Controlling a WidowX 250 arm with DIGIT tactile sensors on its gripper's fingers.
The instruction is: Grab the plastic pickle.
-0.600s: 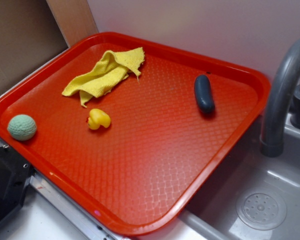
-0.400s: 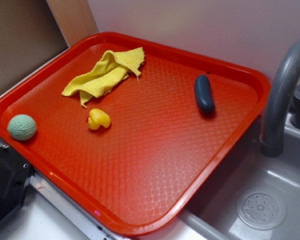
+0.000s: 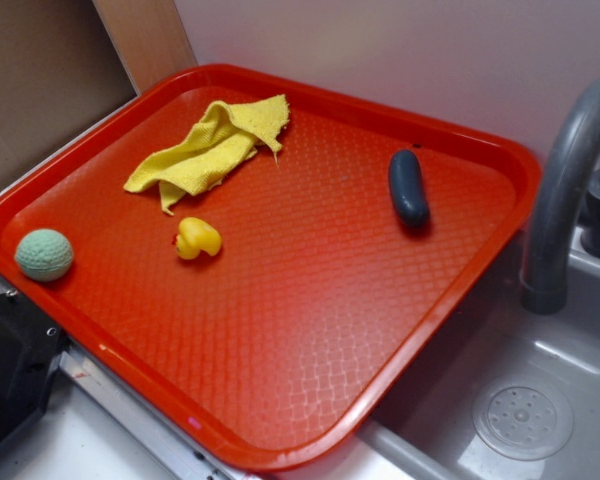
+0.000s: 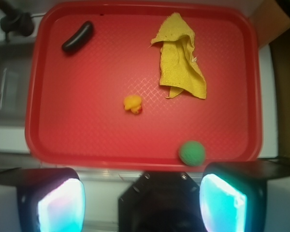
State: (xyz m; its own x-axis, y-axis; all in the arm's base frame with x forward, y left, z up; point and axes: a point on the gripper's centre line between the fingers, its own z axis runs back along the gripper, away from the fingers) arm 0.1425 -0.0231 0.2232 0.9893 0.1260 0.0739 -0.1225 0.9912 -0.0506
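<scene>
Pickle (image 3: 408, 187) lies alone near the red tray's (image 3: 280, 400) far corner; the pincer (image 4: 142, 203) hangs wide open, empty, off the tray.

A plain pale wall (image 3: 400, 50) is seen across the upper frame. A brown wooden panel (image 3: 145, 40) stands at upper left, beside a darker brown board (image 3: 40, 80). A grey sink basin (image 3: 520, 400) with a round drain (image 3: 523, 408) occupies lower right; a grey curved faucet (image 3: 565, 190) rises at right edge. Lighting is even.

Smooth glossy plastic pickle (image 3: 408, 187) on a textured red plastic tray (image 3: 280, 440); nubbly yellow cloth (image 3: 208, 148).
</scene>
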